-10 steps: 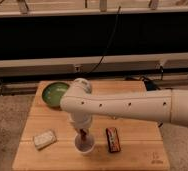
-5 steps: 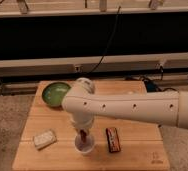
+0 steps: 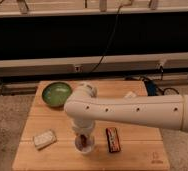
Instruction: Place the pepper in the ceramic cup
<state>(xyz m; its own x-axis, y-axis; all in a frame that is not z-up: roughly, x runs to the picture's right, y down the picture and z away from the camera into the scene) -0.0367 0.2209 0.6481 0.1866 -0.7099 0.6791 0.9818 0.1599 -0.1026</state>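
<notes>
The white ceramic cup [image 3: 86, 147] stands on the wooden table [image 3: 137, 150] near its front edge. The dark red pepper [image 3: 80, 141] hangs at the cup's mouth, its lower end inside the rim. My gripper [image 3: 81, 134] points straight down right over the cup, at the pepper's top end. The white arm reaches in from the right and hides most of the gripper.
A wide green bowl [image 3: 56, 93] sits at the table's back left. A pale block [image 3: 44, 138] lies at the front left. A flat dark bar with red-orange markings [image 3: 112, 139] lies just right of the cup. A small white object [image 3: 131, 94] shows behind the arm.
The gripper and pepper have shifted slightly over the cup. Everything else on the table is where it was.
</notes>
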